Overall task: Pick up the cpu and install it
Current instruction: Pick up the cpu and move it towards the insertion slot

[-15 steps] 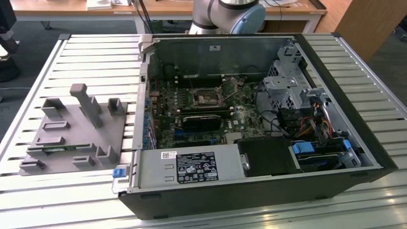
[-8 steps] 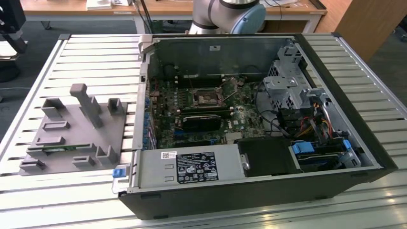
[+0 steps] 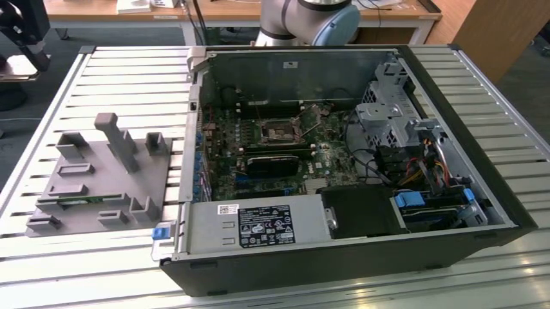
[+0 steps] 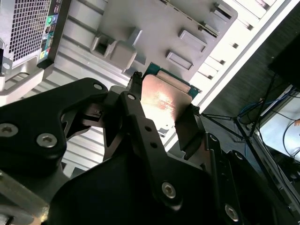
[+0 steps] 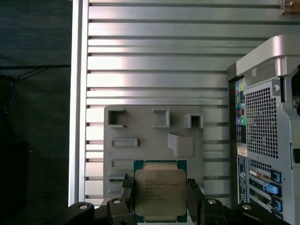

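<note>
The cpu [image 5: 159, 193], a small flat square chip with a silver-grey metal top and a thin green rim, sits between two black fingers [image 5: 127, 197]. My gripper [image 5: 160, 199] is shut on its two opposite edges. The second wrist view shows the same cpu [image 4: 165, 99] with its shiny top reflecting light, clamped in the gripper [image 4: 161, 119]. It hangs above the grey fixture plate [image 5: 150, 140], clear of it. In the exterior view, the black-framed socket [image 3: 282, 134] lies on the motherboard inside the open computer case [image 3: 344, 270].
The grey fixture plate [image 3: 94, 187] with raised posts and slots lies on the slatted table [image 3: 120, 84] at the exterior view's left, with a green memory stick [image 3: 73, 201] in one slot. The case's rear panel [image 5: 262, 140] stands beside the plate. The arm's base [image 3: 310, 22] rises behind the case.
</note>
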`<act>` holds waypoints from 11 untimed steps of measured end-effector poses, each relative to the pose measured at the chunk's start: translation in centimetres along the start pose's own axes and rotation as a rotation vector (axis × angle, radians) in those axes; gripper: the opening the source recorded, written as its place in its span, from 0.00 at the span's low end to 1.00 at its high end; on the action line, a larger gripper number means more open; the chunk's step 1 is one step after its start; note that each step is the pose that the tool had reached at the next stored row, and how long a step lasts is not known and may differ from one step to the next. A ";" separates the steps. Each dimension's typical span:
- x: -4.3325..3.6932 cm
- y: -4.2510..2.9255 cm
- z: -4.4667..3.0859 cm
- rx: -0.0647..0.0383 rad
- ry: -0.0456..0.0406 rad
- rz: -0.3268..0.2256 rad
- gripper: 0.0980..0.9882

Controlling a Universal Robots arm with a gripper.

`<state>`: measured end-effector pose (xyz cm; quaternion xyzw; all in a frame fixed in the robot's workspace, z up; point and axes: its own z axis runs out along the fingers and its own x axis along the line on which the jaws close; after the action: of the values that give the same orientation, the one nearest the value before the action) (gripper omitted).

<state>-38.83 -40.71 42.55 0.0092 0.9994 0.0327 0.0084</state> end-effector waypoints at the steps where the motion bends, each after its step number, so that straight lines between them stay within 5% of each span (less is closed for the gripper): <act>1: -0.16 0.02 0.01 0.000 -0.0001 0.000 0.49; 11: -1.48 0.16 0.03 0.000 0.0000 0.000 0.49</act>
<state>-37.35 -40.57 42.55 0.0092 0.9994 0.0327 0.0085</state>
